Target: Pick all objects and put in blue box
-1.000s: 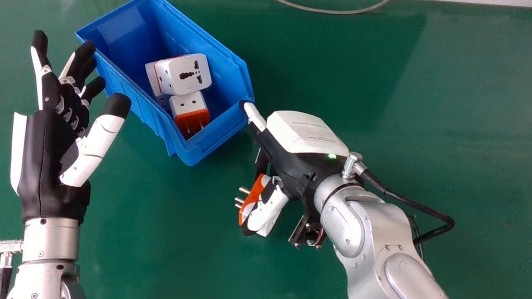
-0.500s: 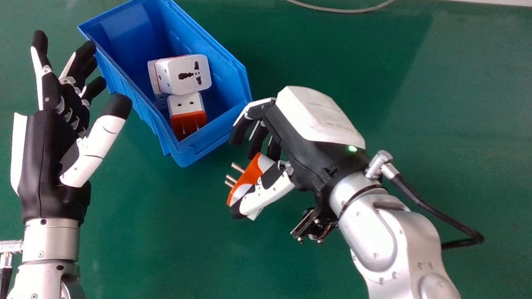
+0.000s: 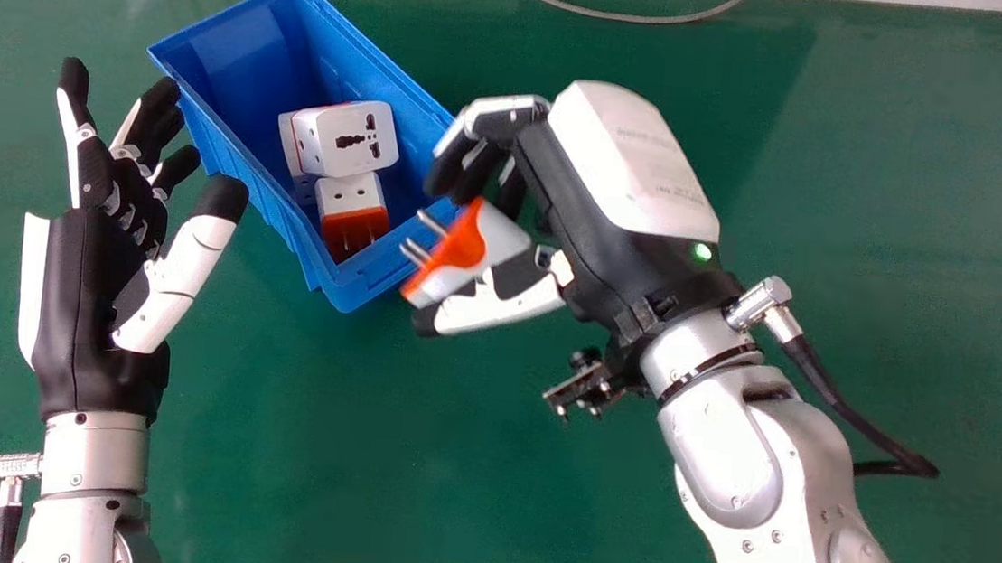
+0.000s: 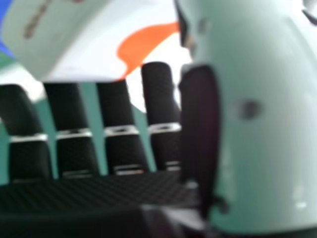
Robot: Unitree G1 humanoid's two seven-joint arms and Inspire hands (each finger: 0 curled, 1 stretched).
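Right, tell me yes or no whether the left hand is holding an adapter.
No, the left hand is open and empty, while the right hand holds an orange-and-white adapter.

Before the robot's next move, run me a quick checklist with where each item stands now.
1. Right hand holding the orange and white plug: ok
2. Plug over the blue box: not ok, mostly outside the rim in the head view
3. Plug's height above the rim: cannot tell
4. Space left inside the box: ok
5. Left hand not touching the box: cannot tell
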